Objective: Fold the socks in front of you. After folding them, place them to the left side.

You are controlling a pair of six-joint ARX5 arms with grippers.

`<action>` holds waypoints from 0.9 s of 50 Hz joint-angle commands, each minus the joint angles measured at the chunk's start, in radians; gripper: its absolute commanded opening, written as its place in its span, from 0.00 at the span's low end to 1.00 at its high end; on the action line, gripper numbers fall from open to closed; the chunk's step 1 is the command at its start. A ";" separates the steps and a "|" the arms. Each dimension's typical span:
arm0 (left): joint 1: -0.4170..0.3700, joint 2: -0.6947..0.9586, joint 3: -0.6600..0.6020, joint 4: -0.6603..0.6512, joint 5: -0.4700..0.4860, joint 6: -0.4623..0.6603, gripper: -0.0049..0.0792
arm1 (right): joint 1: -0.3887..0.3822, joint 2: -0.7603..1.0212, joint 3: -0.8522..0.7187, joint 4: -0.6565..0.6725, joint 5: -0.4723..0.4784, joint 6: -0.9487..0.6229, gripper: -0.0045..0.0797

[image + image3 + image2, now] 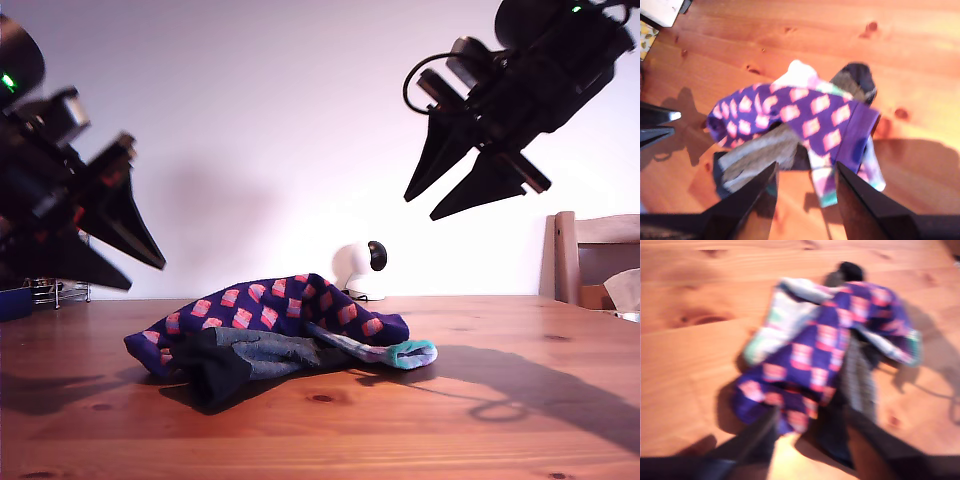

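Pale wall (pixel 250 150) backed a wooden desk (pixel 500 440). My first gripper (pixel 812 412) was spread wide and held nothing, poised above the socks (pixel 280 335). My second gripper (pixel 806 167) was likewise spread and empty over the same heap. In the exterior view one arm (pixel 60 200) hung at that view's left and the other arm (pixel 530 80) at its upper right, both clear of the desk. I could not tell which was which. The socks lay in a tangled pile mid-desk: the purple sock (pixel 280 305) on top, the dark grey sock (pixel 250 355) nearer, and the tie-dye sock (pixel 415 352) poking out towards the exterior view's right. Folding seemed not yet begun. The next move likely called for lowering onto one sock and drawing it free of the heap.
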 commanded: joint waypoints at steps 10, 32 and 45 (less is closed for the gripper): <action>-0.004 0.154 0.032 0.017 -0.008 -0.010 0.59 | 0.004 0.087 0.053 0.010 -0.008 -0.024 0.44; -0.014 0.209 0.088 0.081 0.011 -0.026 0.39 | 0.004 0.244 0.088 0.061 -0.074 -0.016 0.44; -0.018 0.209 0.196 0.012 0.103 -0.014 0.03 | 0.001 0.254 0.126 0.063 -0.075 -0.020 0.44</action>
